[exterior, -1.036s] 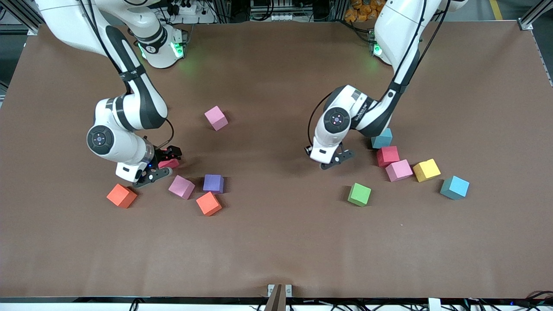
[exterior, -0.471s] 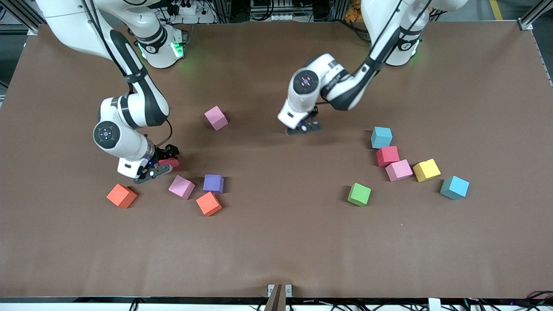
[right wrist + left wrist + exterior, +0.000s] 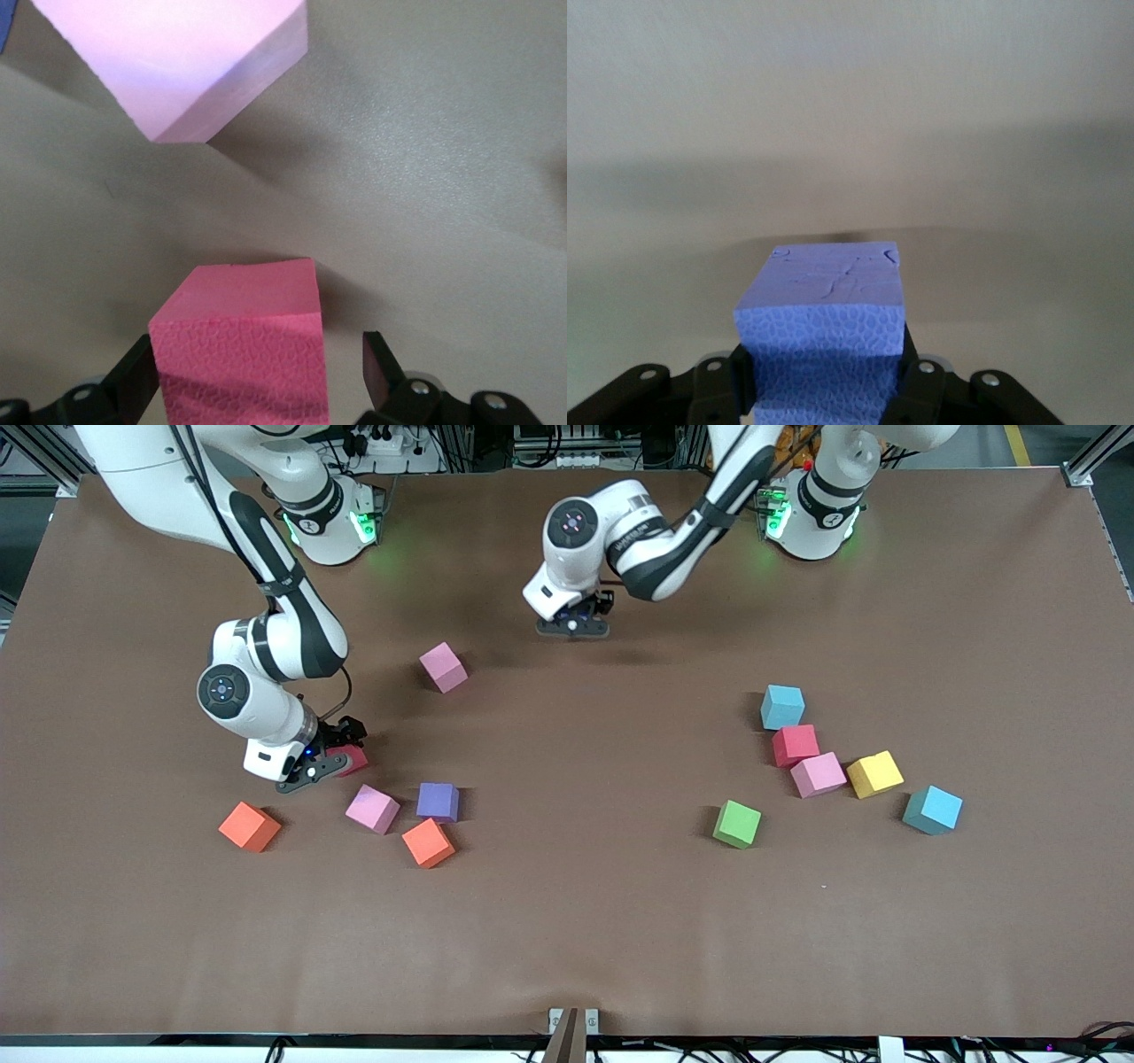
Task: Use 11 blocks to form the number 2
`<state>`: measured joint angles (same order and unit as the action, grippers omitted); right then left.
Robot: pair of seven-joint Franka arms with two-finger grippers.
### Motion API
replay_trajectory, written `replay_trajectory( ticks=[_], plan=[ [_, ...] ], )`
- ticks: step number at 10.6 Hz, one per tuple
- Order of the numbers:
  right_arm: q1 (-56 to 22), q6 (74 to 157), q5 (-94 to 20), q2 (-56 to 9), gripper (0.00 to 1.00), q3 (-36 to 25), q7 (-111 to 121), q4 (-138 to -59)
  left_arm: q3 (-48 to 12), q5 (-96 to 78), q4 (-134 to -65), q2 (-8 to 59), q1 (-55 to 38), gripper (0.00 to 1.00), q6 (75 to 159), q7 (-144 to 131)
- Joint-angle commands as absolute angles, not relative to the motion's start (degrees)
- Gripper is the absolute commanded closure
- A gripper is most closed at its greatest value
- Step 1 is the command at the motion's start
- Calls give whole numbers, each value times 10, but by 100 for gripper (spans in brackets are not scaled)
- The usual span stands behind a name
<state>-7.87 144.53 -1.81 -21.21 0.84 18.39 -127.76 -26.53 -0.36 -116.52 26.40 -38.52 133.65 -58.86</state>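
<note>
Front view: the left pincer (image 3: 573, 625), on a folded arm, hangs over bare tabletop (image 3: 567, 921) at upper centre. The right pincer (image 3: 330, 755) stoops low at mid-height.

Left wrist view: it pinches a purple block (image 3: 824, 310), which might slip.

Right wrist view: the jaws are spread around a red block (image 3: 239, 345). Closing could skew it towards the pink block (image 3: 177, 62).

Front cam sits high, facing both robots across the whole counter (image 3: 567, 939). Each wrist cam looks close-up past its own gripper, sharing a small counter patch with it.
</note>
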Motion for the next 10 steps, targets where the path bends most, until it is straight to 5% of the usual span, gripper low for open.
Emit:
replay_trajectory(
  ticks=[1, 2, 5, 10],
  plan=[
    [-71, 1449, -6, -200, 28, 13, 189, -1289, -262, 4, -1163, 278, -417, 73, 1337, -630],
    [-71, 1445, -6, -200, 53, 13, 188, -1289, -260, 3, -1161, 281, -431, 73, 1339, -644],
    [-70, 1410, -9, -197, 95, 14, 183, -1273, -258, 2, -1148, 304, -454, 73, 1344, -683],
    [-70, 1311, -39, -193, 100, 14, 176, -1193, -257, 4, -1144, 313, -458, 71, 1355, -693]
  ],
)
